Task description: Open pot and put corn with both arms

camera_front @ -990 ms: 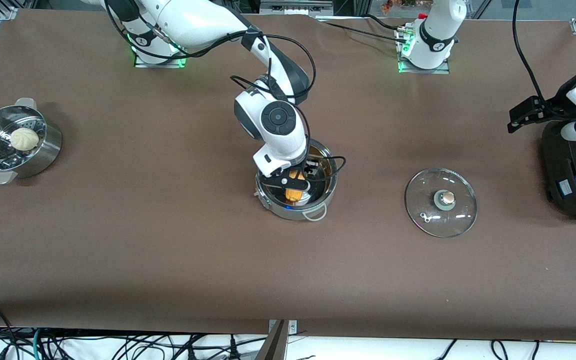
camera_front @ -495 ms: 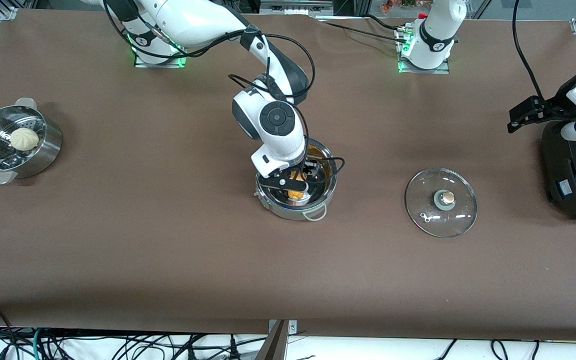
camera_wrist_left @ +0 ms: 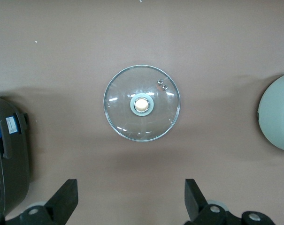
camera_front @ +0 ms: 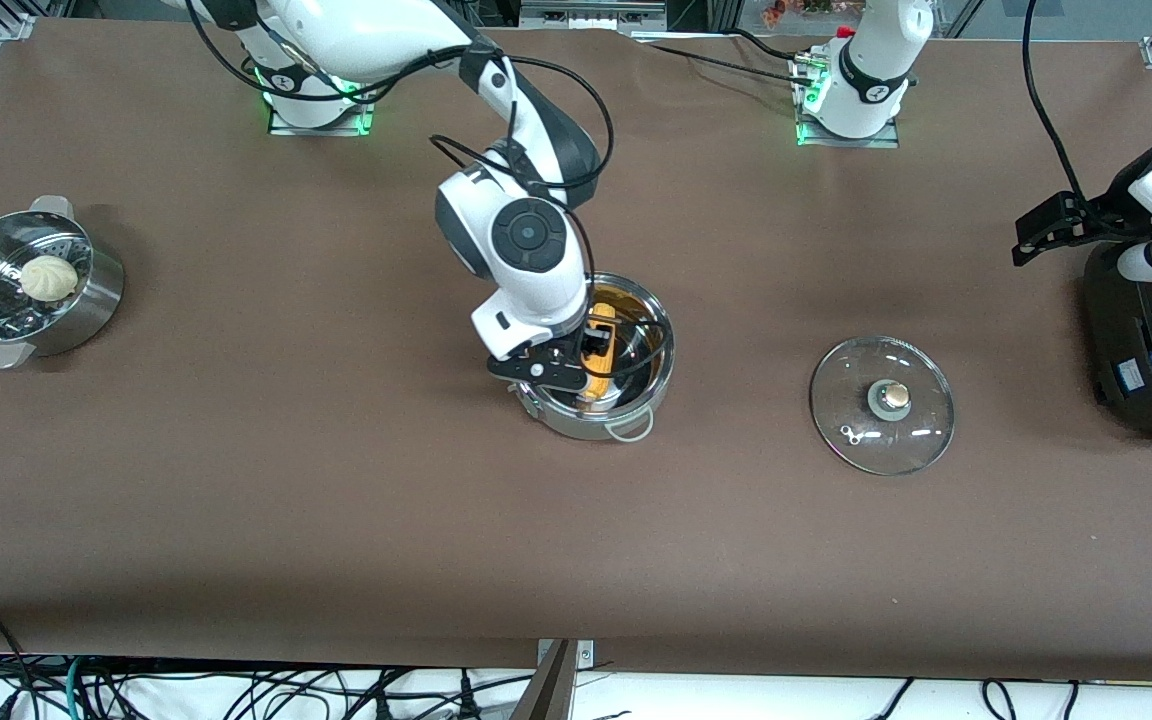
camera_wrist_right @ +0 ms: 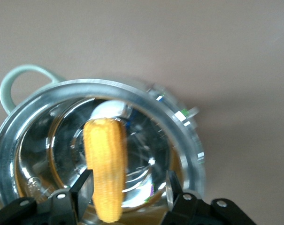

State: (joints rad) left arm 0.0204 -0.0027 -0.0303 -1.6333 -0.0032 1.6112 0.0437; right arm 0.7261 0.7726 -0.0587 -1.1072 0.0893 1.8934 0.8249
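No text, brand or number can be read; the small label on the black rounded cooker (camera_front: 1129, 372) is illegible.

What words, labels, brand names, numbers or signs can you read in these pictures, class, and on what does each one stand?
No text is readable.
Black cooker: a small blue-and-white label, too small to read.
Arm bases: round marks, too small to read.
Pot, corn, glass lid: no writing.
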